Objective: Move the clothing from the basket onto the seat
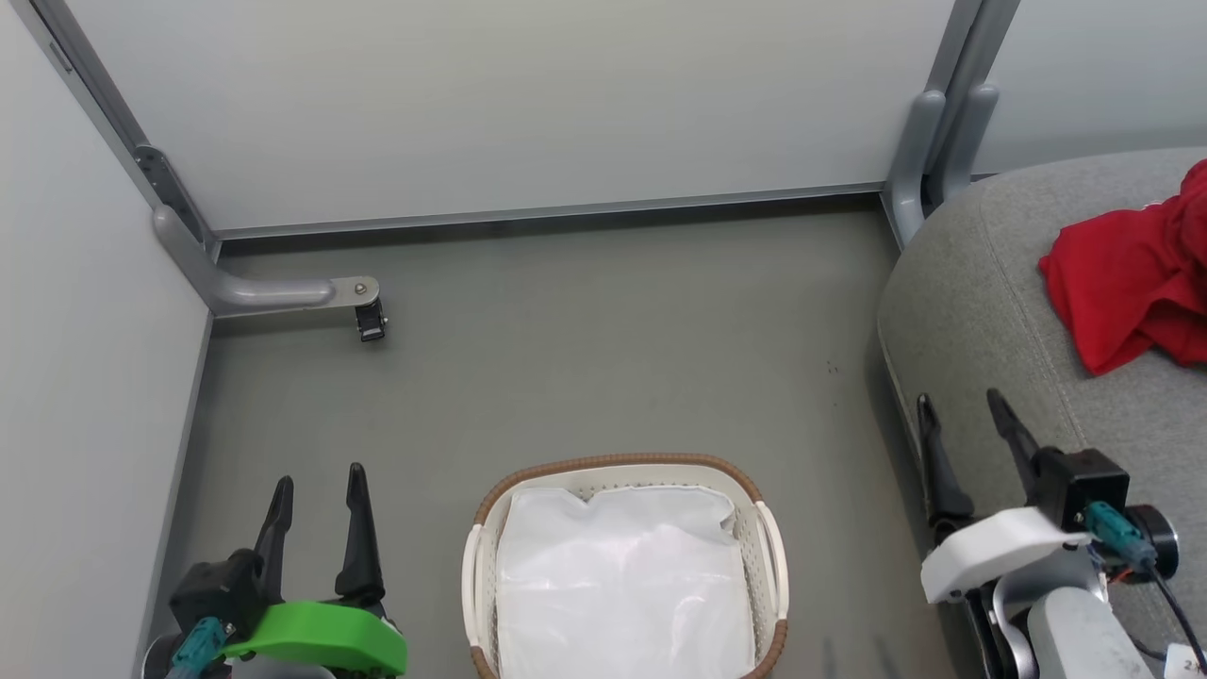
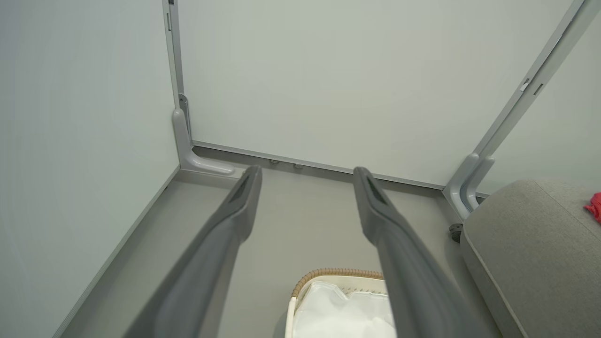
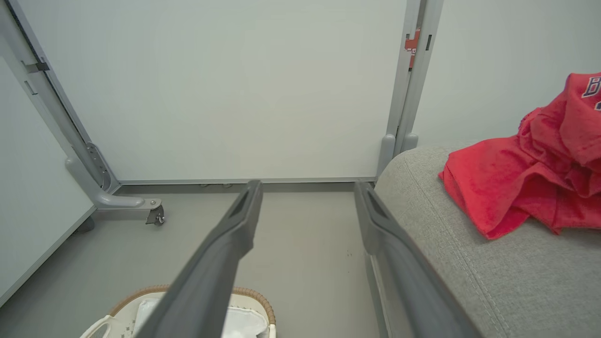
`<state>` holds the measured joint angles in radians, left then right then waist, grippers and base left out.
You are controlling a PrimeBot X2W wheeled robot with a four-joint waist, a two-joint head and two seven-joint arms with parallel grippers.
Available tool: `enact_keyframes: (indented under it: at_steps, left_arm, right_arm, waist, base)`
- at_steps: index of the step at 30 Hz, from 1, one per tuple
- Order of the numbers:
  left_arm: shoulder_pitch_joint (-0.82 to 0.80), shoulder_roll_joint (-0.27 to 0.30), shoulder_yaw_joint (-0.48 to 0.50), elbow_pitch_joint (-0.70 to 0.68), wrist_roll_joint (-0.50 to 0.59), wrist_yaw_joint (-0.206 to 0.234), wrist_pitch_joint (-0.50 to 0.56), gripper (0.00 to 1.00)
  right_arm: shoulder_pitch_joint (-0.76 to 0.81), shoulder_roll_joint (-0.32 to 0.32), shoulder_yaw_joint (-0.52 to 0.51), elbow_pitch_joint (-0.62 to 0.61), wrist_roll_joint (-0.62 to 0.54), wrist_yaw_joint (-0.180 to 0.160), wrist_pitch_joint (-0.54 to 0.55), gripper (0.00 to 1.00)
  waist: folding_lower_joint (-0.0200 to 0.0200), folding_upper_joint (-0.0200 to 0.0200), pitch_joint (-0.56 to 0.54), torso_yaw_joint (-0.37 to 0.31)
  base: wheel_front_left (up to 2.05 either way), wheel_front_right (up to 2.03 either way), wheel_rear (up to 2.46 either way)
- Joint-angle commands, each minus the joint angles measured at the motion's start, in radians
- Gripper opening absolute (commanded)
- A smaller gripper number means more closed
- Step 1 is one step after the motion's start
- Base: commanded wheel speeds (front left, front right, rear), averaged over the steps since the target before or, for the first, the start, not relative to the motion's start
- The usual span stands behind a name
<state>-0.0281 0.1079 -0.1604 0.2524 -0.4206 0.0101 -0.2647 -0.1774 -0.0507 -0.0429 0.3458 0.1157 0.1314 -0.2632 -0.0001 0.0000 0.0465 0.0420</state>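
- Two grippers, each with two long, dark, tapered fingers.
- Left gripper (image 1: 319, 479): lower left, green plastic cover at its wrist, jaws spread wide, nothing between them, above bare floor.
- Right gripper (image 1: 960, 400): lower right, white plastic cover at its wrist, jaws spread wide, nothing held, tips over the seat's near edge.
- One basket (image 1: 618, 461): between the grippers on the floor, oval, white perforated plastic, brown woven rim, two white side handles.
- One liner (image 1: 622, 585): white plastic sheet, smooth with soft creases, covers the basket's inside; no red in it.
- Floor (image 1: 613, 358): flat grey, matte, a few small dark specks.
- One seat (image 1: 981, 311): right of the basket, large, grey woven upholstery, rounded corner, stitched seam running along it.
- Clothing (image 1: 1132, 283): one crumpled bright red heap of soft fabric, lying on the seat towards its right side, well apart from the basket; can't tell how many garments. Lettering (image 3: 590, 87) shows at the heap's top in the right wrist view.
- One foot (image 1: 273, 294): far left, grey, rounded, L-shaped, with one small dark caster (image 1: 371, 323) at its end.
- Two grey rounded posts (image 1: 922, 151) side by side at the far right corner, just behind the seat.
- Panels (image 1: 519, 104): pale, smooth, flat, in grey metal frames, closing the back and the left side.
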Motion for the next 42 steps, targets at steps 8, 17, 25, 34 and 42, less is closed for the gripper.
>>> enact_keyframes:
  at_steps: [8,17,25,34,42]
  left_arm:
    - [0.058,-0.021,0.04,-0.016,0.043,-0.027,0.001,1.0]
    - [0.062,-0.04,0.045,0.005,0.07,-0.051,0.001,1.0]
    - [0.042,-0.046,0.049,0.027,0.088,-0.058,0.001,1.0]
    - [0.036,-0.051,0.056,0.039,0.09,-0.061,0.001,1.0]
    - [0.048,-0.055,0.051,0.057,0.076,-0.062,0.0,0.0]
  right_arm:
    - [0.113,-0.002,0.023,-0.077,0.097,-0.001,-0.002,1.0]
    - [0.125,-0.002,0.019,-0.071,0.115,-0.001,-0.002,1.0]
    - [0.113,-0.002,0.015,-0.061,0.115,-0.001,-0.002,1.0]
    - [0.108,-0.002,0.021,-0.054,0.109,-0.001,-0.002,1.0]
    - [0.11,0.003,0.028,-0.054,0.113,0.0,0.0,0.0]
  waist:
    - [0.0001,0.0,-0.018,0.008]
    - [0.0001,0.0,-0.023,0.01]
    - [0.0001,0.0,-0.022,0.009]
    - [0.0001,0.0,-0.023,0.005]
    - [0.0001,0.0,-0.024,0.005]
  base:
    - [0.0,0.0,0.0]
    - [0.0,0.0,0.0]
    - [0.0,0.0,0.0]
    - [0.0,0.0,0.0]
    - [0.0,0.0,0.0]
